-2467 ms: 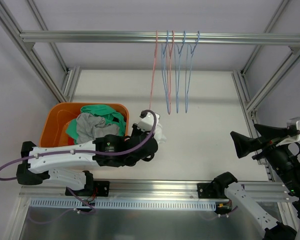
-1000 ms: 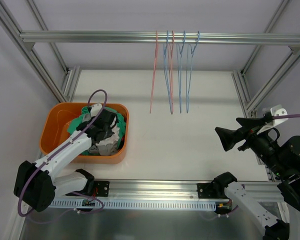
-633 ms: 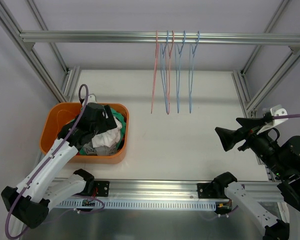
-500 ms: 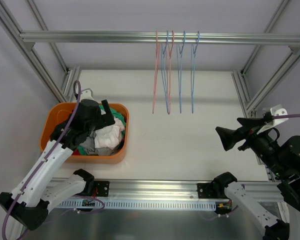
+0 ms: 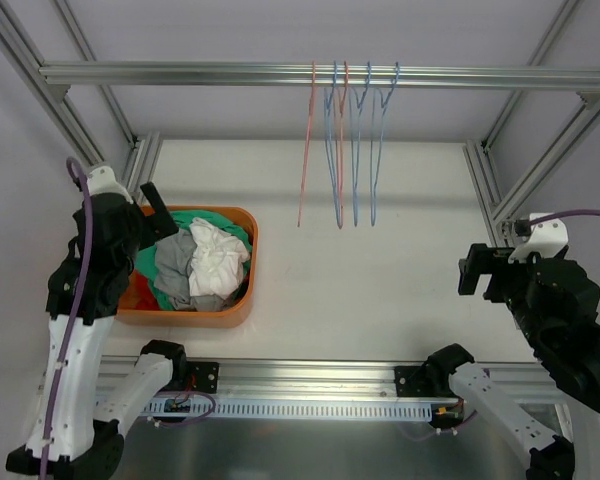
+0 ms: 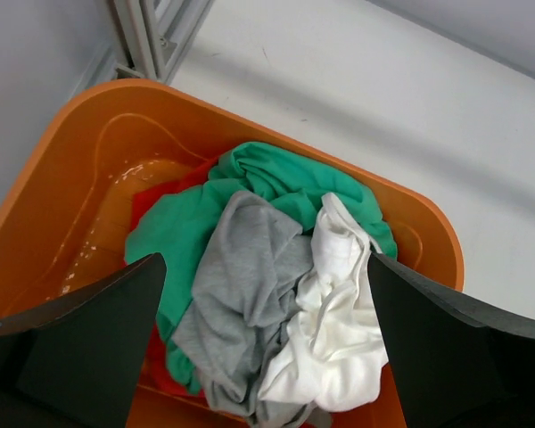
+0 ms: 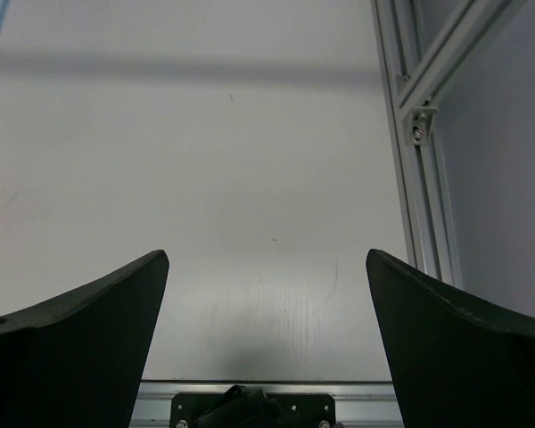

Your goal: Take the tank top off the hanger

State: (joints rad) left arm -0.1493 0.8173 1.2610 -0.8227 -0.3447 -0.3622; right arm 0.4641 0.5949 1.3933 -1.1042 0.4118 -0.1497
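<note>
The white tank top lies crumpled in the orange bin, on top of grey and green clothes. In the left wrist view the tank top sits below and between my open fingers, untouched. My left gripper is raised over the bin's far left corner, open and empty. Several bare pink and blue hangers hang from the top rail. My right gripper hovers open at the right side of the table with nothing in it.
Grey cloth and green cloth fill the bin beside the tank top. Aluminium frame posts border the table left and right. An upright post stands close to the right gripper.
My left gripper opened and let go of the white tank top into the bin, then rose and drew back to the left. The right arm turned and pulled back slightly.
</note>
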